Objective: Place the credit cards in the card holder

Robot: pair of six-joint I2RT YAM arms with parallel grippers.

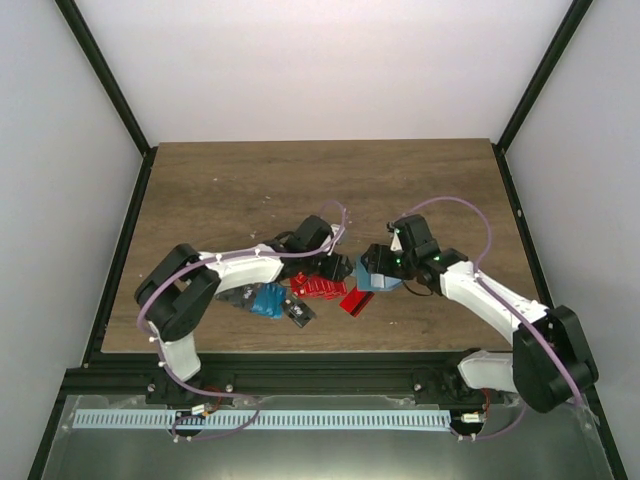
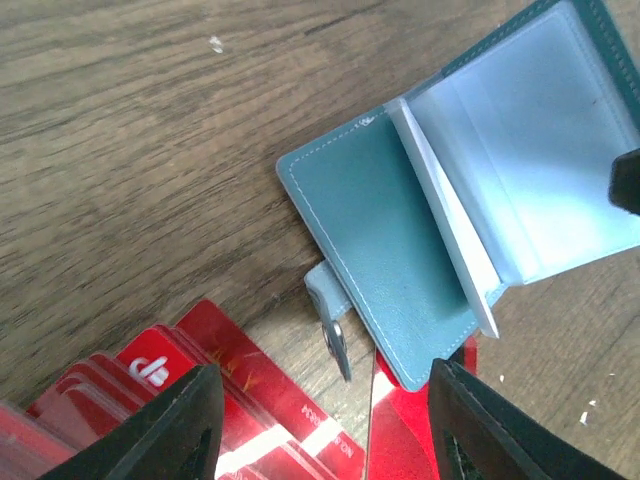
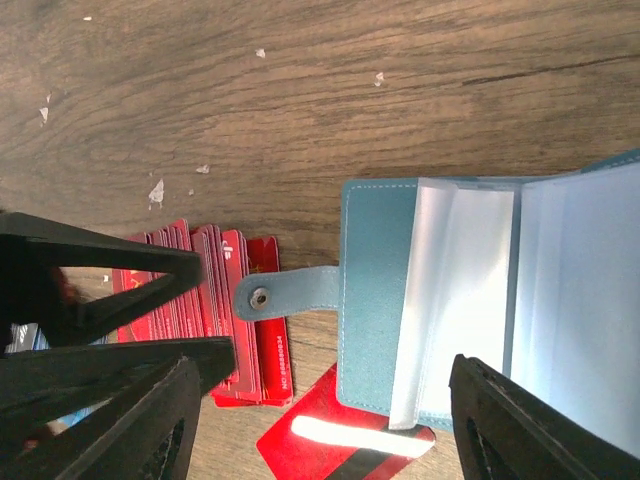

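The wooden table (image 1: pixel 220 190) carries everything near its front edge, where the two arms meet over the work. The card holder (image 2: pixel 370 230) lies open just right of centre, one teal cover flat on the wood and its clear sleeves (image 3: pixel 450 290) standing up loosely. The right gripper (image 3: pixel 325 380) hangs over it with its jaws wide apart and nothing clamped between them; whether one finger touches the raised cover cannot be told. The left gripper (image 2: pixel 325 420) is also parted and empty, low over the cards just beside the holder. A fanned stack of red cards (image 3: pixel 215 300) sits left of the holder. Some blue cards (image 1: pixel 268 298) and a dark card (image 1: pixel 298 312) lie further left, and none of the cards visibly sits in a sleeve. A single red card (image 3: pixel 330 445) lies flat with one corner tucked under the holder, beside the snap strap (image 3: pixel 290 292). The likely trouble is that a flat card slips from the fingers on the wood. The unpinned holder may slide or flop shut, a limp sleeve may catch a card's edge, and the close grippers may knock each other or the stack.
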